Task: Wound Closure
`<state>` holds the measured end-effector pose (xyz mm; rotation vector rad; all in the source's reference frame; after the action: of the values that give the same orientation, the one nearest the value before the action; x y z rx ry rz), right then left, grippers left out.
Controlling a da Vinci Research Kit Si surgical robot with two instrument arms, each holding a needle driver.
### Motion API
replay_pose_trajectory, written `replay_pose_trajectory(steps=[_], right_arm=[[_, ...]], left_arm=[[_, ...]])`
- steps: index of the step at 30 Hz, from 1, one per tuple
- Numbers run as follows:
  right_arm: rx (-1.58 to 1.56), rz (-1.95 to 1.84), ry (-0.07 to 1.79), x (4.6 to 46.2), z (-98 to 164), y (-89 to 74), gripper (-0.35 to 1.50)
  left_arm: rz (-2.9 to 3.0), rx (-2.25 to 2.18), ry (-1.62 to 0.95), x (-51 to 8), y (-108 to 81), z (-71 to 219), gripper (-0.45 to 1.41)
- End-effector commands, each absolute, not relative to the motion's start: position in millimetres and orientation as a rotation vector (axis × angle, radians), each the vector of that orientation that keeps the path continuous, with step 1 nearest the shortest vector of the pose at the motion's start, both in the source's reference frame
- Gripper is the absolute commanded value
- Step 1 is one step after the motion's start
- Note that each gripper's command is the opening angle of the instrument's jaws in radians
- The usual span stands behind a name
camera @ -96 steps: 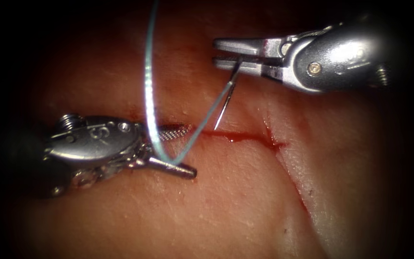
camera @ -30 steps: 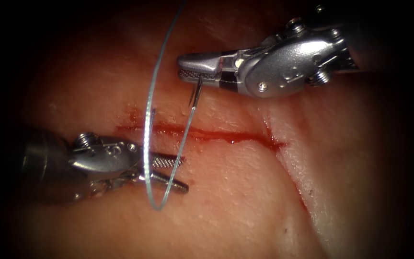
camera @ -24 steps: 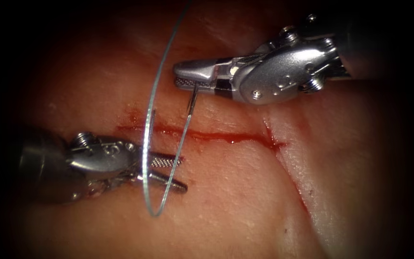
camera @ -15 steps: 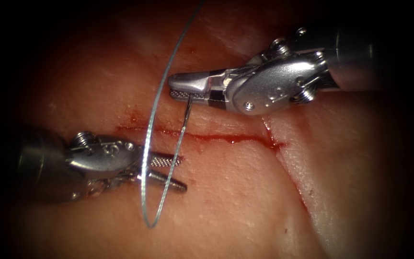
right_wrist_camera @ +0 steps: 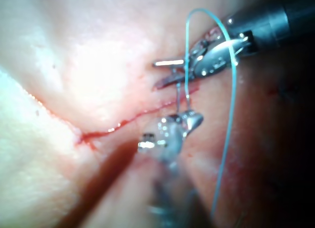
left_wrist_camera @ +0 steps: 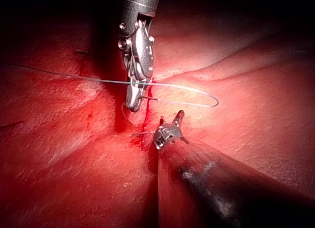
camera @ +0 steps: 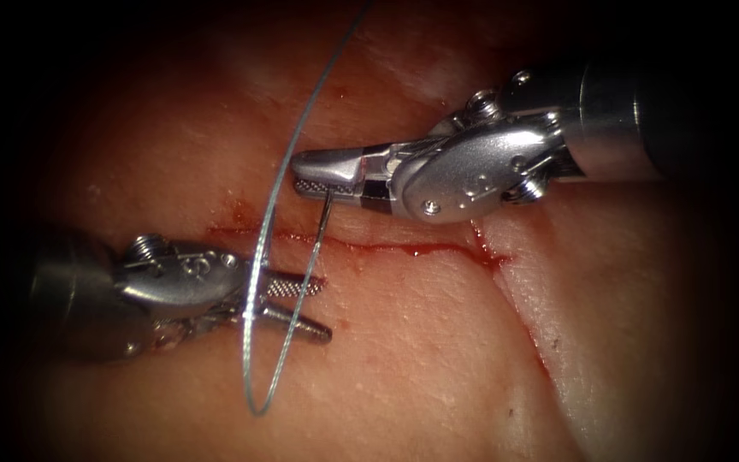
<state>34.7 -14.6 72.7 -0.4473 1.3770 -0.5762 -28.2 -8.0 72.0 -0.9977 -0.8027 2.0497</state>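
The cut (camera: 404,248) runs across the tissue (camera: 438,368) with red fluid (camera: 425,251) along it. My right tool (camera: 299,173) reaches in over the far side of the cut, jaws shut on the needle (camera: 325,214). The needle hangs point down toward the left part of the cut; I cannot tell whether its tip is in the tissue. The thread (camera: 254,342) drops in a long loop and rises out of the picture. My left tool (camera: 322,305) lies near the cut's left end, jaws open and empty, the thread crossing in front. Left wrist view: right tool (left_wrist_camera: 133,106), thread (left_wrist_camera: 211,97).
From the cut's right end a pale groove (camera: 532,342) runs down and right through lighter tissue. In the right wrist view the left tool (right_wrist_camera: 158,73) stands beyond my right tool (right_wrist_camera: 194,120), with the thread (right_wrist_camera: 231,105) arching over both.
The right tool has carried the needle left and down toward the cut. The thread loop has sunk lower. The left tool dropped back from the cut earlier and has since stayed still.
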Motion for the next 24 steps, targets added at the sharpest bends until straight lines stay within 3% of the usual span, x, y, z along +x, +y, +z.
replay_pose_trajectory(steps=[1,24], right_arm=[[-0.449,-0.574,1.38,35.3,73.2,-14.5,-0.35],[-0.323,-0.425,1.473,35.5,74.7,-15.4,-0.35]], left_arm=[[2.05,-1.0,-0.805,-28.6,-8.2,72.7,0.21],[2.051,-1.0,-0.802,-28.5,-8.3,72.7,0.17]])
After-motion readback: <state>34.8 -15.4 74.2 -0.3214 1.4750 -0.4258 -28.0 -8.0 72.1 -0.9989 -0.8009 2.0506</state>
